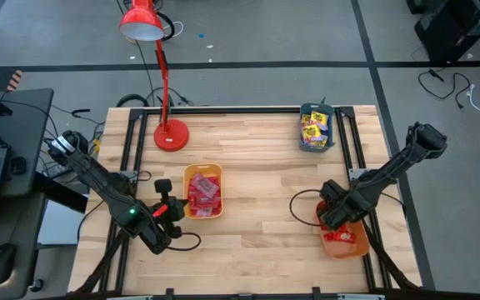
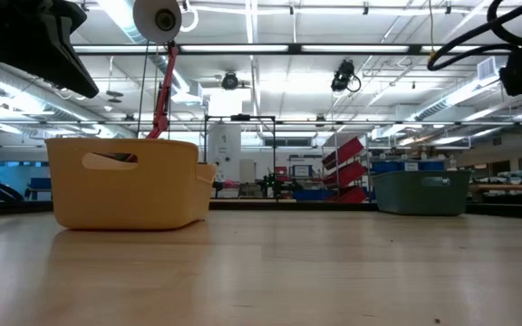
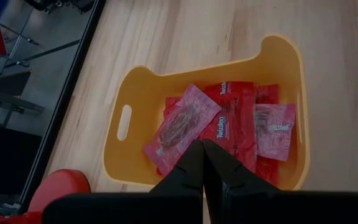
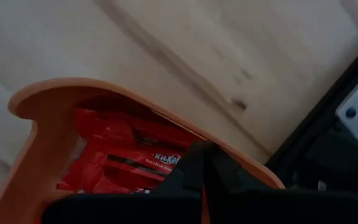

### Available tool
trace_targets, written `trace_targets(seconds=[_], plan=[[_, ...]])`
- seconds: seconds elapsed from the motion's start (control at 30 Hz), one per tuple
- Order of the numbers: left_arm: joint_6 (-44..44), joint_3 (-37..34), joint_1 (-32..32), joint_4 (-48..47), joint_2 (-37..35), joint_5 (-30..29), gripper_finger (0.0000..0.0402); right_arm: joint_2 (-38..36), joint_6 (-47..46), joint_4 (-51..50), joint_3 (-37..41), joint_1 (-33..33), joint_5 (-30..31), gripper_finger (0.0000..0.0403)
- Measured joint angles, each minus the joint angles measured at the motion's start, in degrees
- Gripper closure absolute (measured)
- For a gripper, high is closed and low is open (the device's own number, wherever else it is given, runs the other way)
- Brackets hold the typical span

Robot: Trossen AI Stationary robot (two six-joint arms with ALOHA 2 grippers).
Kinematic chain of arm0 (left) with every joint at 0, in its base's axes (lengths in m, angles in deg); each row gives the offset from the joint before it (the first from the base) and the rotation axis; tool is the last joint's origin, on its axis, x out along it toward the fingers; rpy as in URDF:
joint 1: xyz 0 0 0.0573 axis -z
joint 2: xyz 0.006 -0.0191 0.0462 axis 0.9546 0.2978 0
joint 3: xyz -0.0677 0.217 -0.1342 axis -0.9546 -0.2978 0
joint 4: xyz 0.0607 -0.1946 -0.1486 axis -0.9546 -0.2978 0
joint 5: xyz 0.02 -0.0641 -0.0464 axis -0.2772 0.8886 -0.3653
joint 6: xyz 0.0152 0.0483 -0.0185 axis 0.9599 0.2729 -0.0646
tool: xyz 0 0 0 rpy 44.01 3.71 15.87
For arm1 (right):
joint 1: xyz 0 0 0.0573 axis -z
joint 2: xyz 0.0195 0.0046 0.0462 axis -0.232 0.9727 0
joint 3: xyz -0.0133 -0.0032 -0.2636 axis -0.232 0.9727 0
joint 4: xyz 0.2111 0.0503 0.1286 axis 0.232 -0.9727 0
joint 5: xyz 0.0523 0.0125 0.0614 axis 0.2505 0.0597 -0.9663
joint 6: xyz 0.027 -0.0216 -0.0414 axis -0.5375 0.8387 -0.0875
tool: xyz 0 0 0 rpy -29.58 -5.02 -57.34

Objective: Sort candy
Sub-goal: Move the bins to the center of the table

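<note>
— Where do your trays sit?
— One tray (image 1: 204,175) lies left of centre, candy (image 1: 203,193) in it. Another (image 1: 316,111) sits at your far right, behind the third (image 1: 346,243), near right.
— And the lamp (image 1: 170,133)?
— Behind the left tray.

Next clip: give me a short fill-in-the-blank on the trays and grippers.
1. The yellow tray holds ___ wrapped candy.
2. The teal tray holds mostly ___ packets.
3. The right gripper is over the ___ tray.
4. Both grippers' fingers, the left gripper included, are ___.

Missing: pinkish-red; yellow; orange; shut
</note>
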Motion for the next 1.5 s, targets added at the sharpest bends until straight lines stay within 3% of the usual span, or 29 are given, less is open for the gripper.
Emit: trace_targets(seconds=[0.37,0.73,1.3,1.5], plan=[[0.0,0.0,0.0,0.0,0.0,0.0,0.0401,0.3,7.5,1.3,0.0,3.3,11.3,0.0403],[0.0,0.0,0.0,0.0,0.0,0.0,0.0401,0.7,18.6,7.6,0.0,10.2,18.6,0.0403],[0.0,0.0,0.0,0.0,0.0,0.0,0.0401,0.7,39.2,37.5,0.0,20.4,19.3,0.0403],[-0.7,0.0,0.0,0.0,0.0,0.0,0.0401,0.7,36.3,39.9,0.0,20.9,17.4,0.0403]])
